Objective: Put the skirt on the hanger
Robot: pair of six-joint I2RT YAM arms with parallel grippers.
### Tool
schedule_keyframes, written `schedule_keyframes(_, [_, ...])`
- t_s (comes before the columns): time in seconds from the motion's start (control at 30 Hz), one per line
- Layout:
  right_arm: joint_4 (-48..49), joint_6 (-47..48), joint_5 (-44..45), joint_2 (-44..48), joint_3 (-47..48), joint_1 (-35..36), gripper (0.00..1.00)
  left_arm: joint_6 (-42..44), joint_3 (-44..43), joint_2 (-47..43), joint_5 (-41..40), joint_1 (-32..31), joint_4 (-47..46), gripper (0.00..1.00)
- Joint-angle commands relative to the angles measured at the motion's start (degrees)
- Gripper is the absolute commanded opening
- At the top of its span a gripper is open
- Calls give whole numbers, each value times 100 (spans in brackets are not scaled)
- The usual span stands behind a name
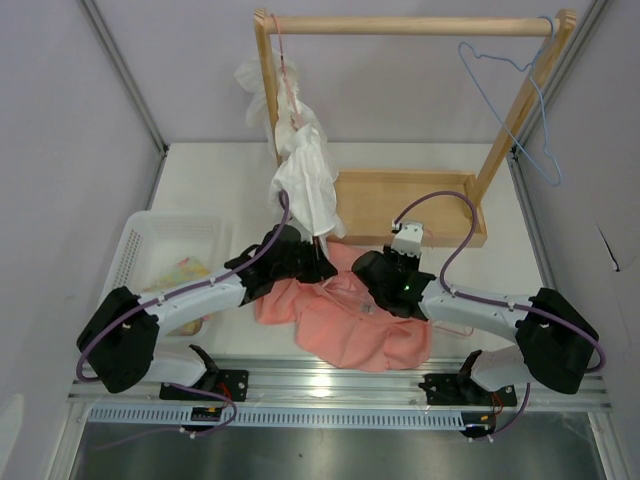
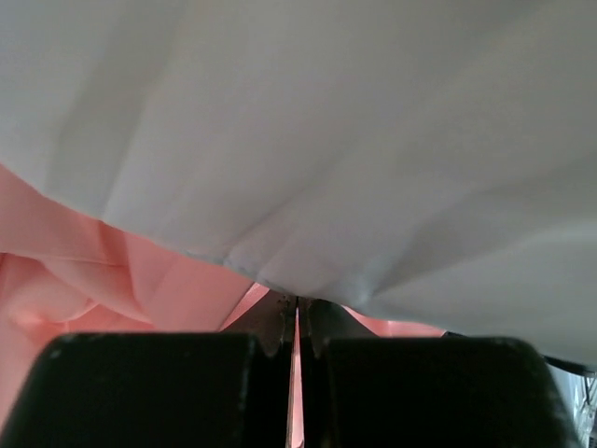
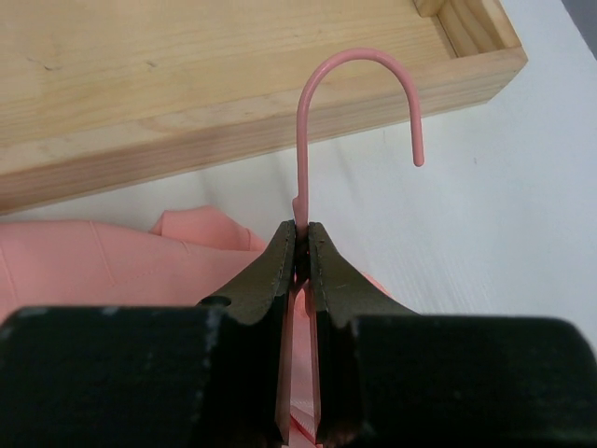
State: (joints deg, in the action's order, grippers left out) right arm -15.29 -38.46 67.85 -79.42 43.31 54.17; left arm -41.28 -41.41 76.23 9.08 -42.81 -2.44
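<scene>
- We see the right gripper [image 3: 302, 233] with its two dark fingers pressed together on the straight neck of the thin pink wire hanger [image 3: 300, 159], just below the hook.
- The hook stands up beyond the fingertips and curves to the right, over the white table [image 3: 485, 205] and just in front of the shallow light-wood tray [image 3: 187, 75].
- The salmon-pink pleated fabric skirt [image 1: 340, 320] lies rumpled on the table between the two arms. In the right wrist view it sits under and to the left of the gripped neck.
- We find the left gripper [image 2: 297, 313] at the skirt's back edge, tucked under the hanging white ruffled garment [image 2: 326, 140], which fills the upper part of its wrist view.
- Its fingers leave only a thin slit, and pink shows in it. We cannot tell whether the fabric is pinched there or simply lies beyond.
- Most of the rest of the hanger is hidden from us by the skirt and the right arm.
</scene>
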Motion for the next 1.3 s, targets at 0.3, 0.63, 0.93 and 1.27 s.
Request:
schedule_keyframes(0.3, [246,-285,167,576,257,-354,0,278,-473,-204,120,-378,200,0])
schedule_keyframes(0.63, [500,57,-219,1481,152,-284,0,506,-684,-591,-64,-413,507,0])
schedule_keyframes(0.93, [421,137,-483,2237,143,-205,0,700,-1246,-951,-477,-527,744,0])
schedule_keyframes(1.27, [298,418,-422,2861,485,-117,0,911,-2046,-1110,-1268,-641,1764,0])
